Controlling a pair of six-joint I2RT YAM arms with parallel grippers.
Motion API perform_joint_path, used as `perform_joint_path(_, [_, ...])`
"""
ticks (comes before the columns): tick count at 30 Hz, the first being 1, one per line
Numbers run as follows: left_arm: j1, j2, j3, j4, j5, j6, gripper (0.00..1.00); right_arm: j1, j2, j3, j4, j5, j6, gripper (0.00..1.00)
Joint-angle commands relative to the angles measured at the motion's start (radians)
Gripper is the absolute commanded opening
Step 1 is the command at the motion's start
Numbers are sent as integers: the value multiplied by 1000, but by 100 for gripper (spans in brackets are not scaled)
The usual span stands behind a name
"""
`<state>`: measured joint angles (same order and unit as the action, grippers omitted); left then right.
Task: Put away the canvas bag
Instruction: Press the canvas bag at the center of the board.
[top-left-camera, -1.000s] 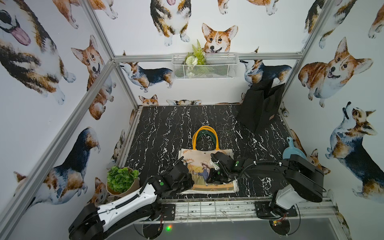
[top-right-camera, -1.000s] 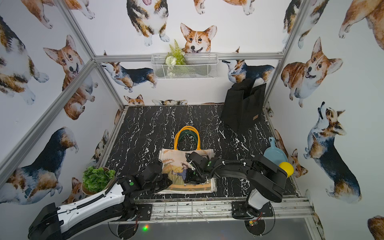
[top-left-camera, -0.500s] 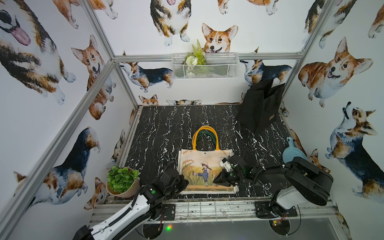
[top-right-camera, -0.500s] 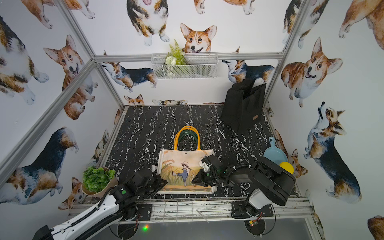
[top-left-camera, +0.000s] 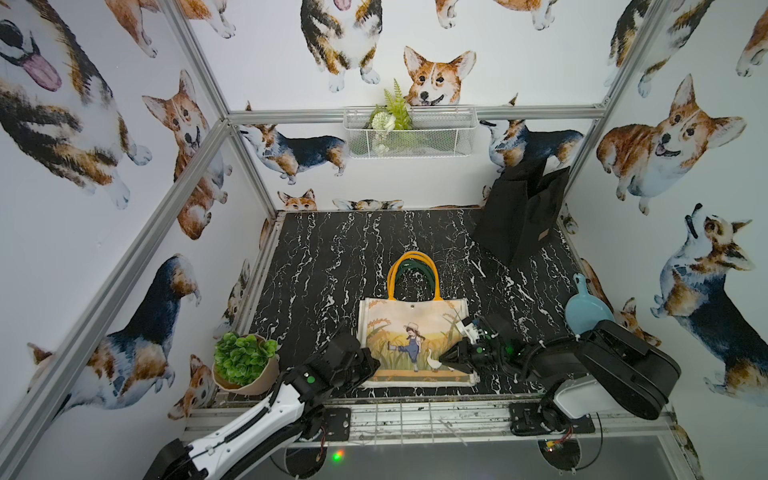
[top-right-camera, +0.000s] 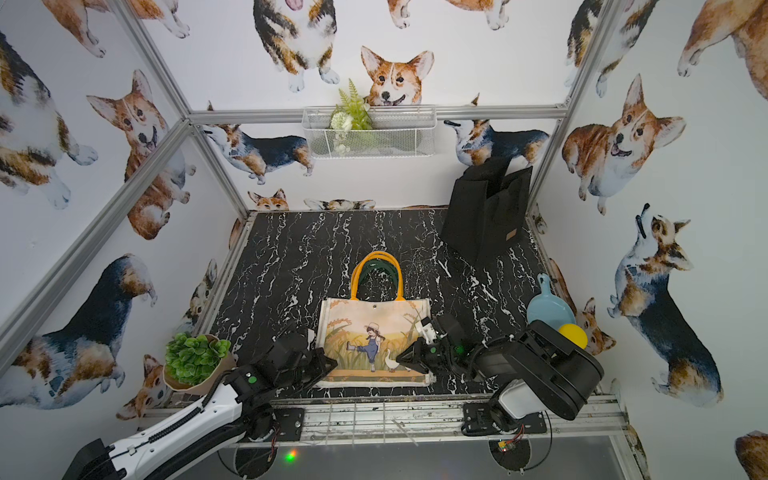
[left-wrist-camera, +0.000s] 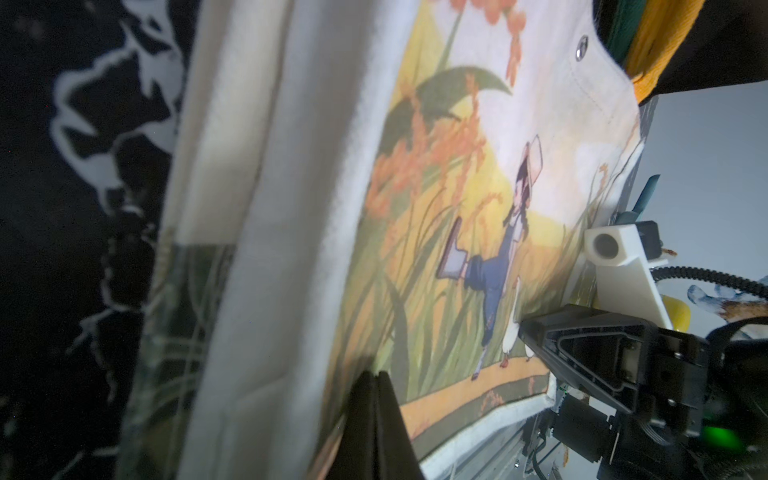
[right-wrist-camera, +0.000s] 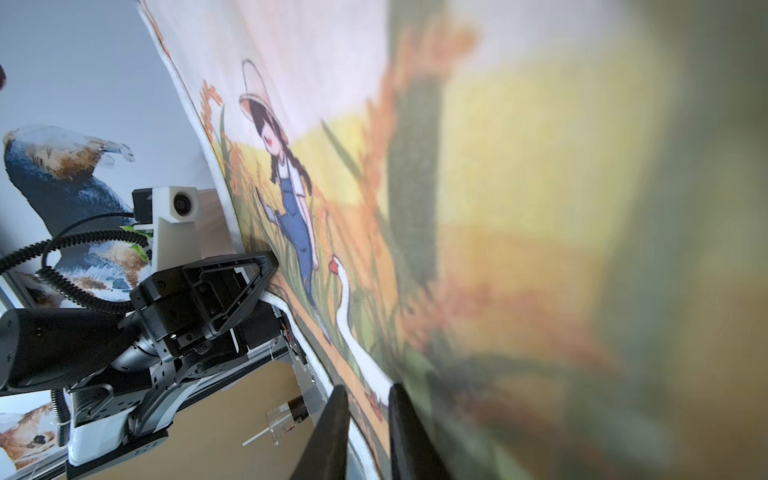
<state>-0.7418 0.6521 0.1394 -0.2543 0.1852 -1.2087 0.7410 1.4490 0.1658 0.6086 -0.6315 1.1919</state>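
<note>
The canvas bag (top-left-camera: 411, 332) (top-right-camera: 374, 332), printed with a girl and a goose, lies flat on the black marble table (top-left-camera: 332, 257). Its yellow handles (top-left-camera: 413, 257) point to the back. My left gripper (top-left-camera: 372, 365) (left-wrist-camera: 376, 374) is shut on the thin cloth, its tip at the bag's near left corner. My right gripper (top-left-camera: 444, 358) (right-wrist-camera: 365, 388) lies low over the bag's near right corner. Its jaws stand a narrow gap apart, and the bag's hem (right-wrist-camera: 370, 399) shows in that gap. The bag looks flat there, not lifted.
A black felt bag (top-left-camera: 519, 216) stands open at the back right corner. A white wire basket (top-left-camera: 409, 133) with a fern hangs on the back wall. A potted plant (top-left-camera: 245, 361) sits front left. A blue dish (top-left-camera: 586, 311) and a yellow ball (top-right-camera: 573, 334) are at the right edge.
The right gripper slid from the middle of the bag outward to its near right corner. The bag stayed flat in place.
</note>
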Motion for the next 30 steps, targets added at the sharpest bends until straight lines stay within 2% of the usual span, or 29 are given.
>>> perform_joint_path(1, [3,-22,-19,-151,-52,-23,0,-13,23,-34,-314,201,39,22])
perform_joint_path(6, [5,-50,48,-197,-73,25,0,-14,-2,-1,-318,161,24,22])
perform_joint_path(8, [5,-58,114,-222,-95,64,0,-14,-61,35,-399,152,7,22])
perform_joint_path(10, [9,-43,176,-196,-95,96,0,-14,-155,133,-574,168,-54,22])
perform_joint_path(14, [33,92,253,-69,-46,142,2,-17,-248,335,-818,244,-167,23])
perform_joint_path(17, [54,250,287,52,-12,155,1,-25,-196,445,-847,236,-207,24])
perform_joint_path(20, [56,384,318,168,15,155,0,-26,-88,524,-784,177,-195,22])
perform_joint_path(23, [57,481,345,230,10,178,0,-26,-3,526,-646,151,-164,22])
perform_joint_path(27, [97,562,317,284,9,216,0,-64,114,458,-439,140,-186,20])
perform_joint_path(30, [164,583,234,321,31,230,0,-131,204,344,-189,85,-137,16])
